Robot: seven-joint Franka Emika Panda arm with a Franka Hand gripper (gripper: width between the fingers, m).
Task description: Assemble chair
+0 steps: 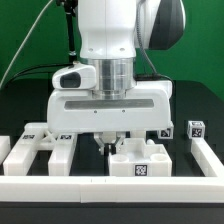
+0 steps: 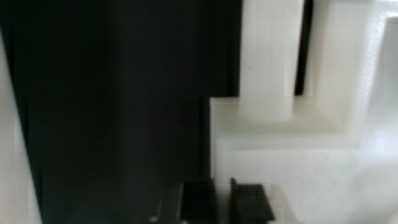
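Observation:
The chair lies as loose white tagged parts on the black table. A blocky part with a tag on its front [image 1: 141, 163] sits just to the exterior view's right of my gripper [image 1: 108, 143]. A slotted frame [image 1: 42, 150] lies to the exterior view's left. Two small tagged cubes [image 1: 197, 128] [image 1: 163, 133] stand further to the right. My gripper hangs low over the table between frame and blocky part. In the wrist view my gripper [image 2: 222, 186] is shut, its dark fingers [image 2: 251, 203] close together at the edge of a stepped white part [image 2: 285, 130]. Something thin is most likely held between them.
Plain white border bars run along the front [image 1: 110, 185] and down the exterior view's right [image 1: 207, 155] of the work area. A green curtain hangs behind the arm. Bare dark table [image 2: 107, 110] fills the other half of the wrist view.

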